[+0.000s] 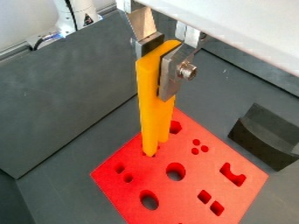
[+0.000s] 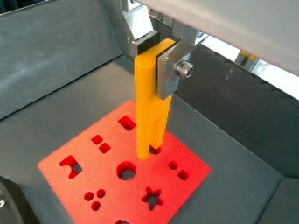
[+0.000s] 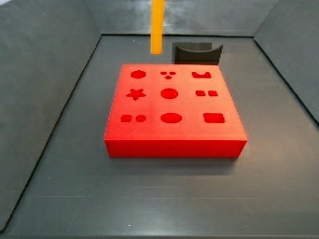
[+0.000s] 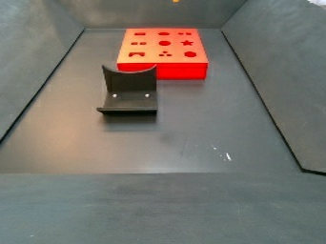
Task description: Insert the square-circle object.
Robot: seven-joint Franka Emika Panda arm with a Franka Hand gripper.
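The square-circle object [image 1: 155,96] is a long orange-yellow bar that hangs upright. My gripper [image 1: 160,63] is shut on its upper end, with a silver finger plate on each side. Both wrist views show this, and the gripper [image 2: 158,61] and bar [image 2: 149,105] stand over the red block. The red block [image 1: 176,175] with shaped holes lies on the floor. In a side view the bar [image 3: 157,26] hangs above the far left part of the red block [image 3: 173,107], its lower end clear of the top face. The gripper itself is out of that view.
The dark fixture [image 3: 196,53] stands on the floor just beyond the red block; it also shows in a side view [image 4: 129,92] and in a wrist view [image 1: 268,131]. Grey walls [image 3: 69,84] slope up around the floor.
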